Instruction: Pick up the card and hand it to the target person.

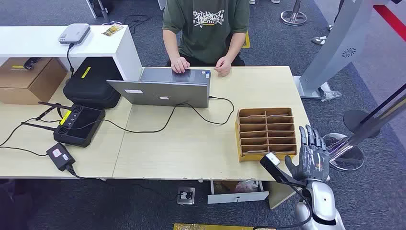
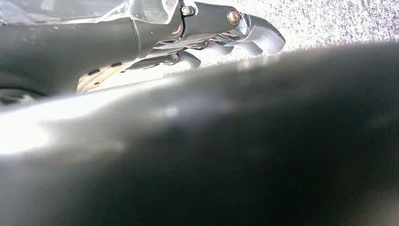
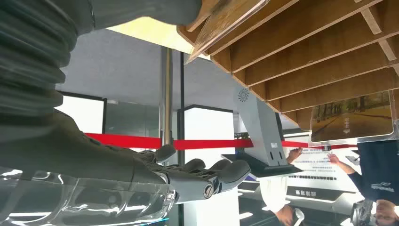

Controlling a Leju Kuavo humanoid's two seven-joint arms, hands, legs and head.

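Card first: a thin printed rectangle with a tree-lined road on it, standing in one of the slots of the wooden card rack, one edge poking out past the slats in the right wrist view; from the head view I cannot say which compartment it sits in. Sweeping from the left of the desk: a black controller with antennas, a small black power brick, then the open laptop with the person in the green T-shirt sitting behind it, one hand on its edge, the other on the desk. That is presumably the one to receive the card. Further right, the rack sits near the desk's right end, and just beside its near right corner the right hand is raised, fingers spread apart and upright, holding nothing. The left hand shows close against a dark surface in its own wrist view; whether it is clenched or released, I cannot tell. Now the handling, as a judgement: this card looks light, flat, fairly stiff and glossy, so likely slippery. Best taken by the exposed edge, pinched on both faces between thumb and a finger, then drawn straight out along the slot so it doesn't snag the slats or bend.
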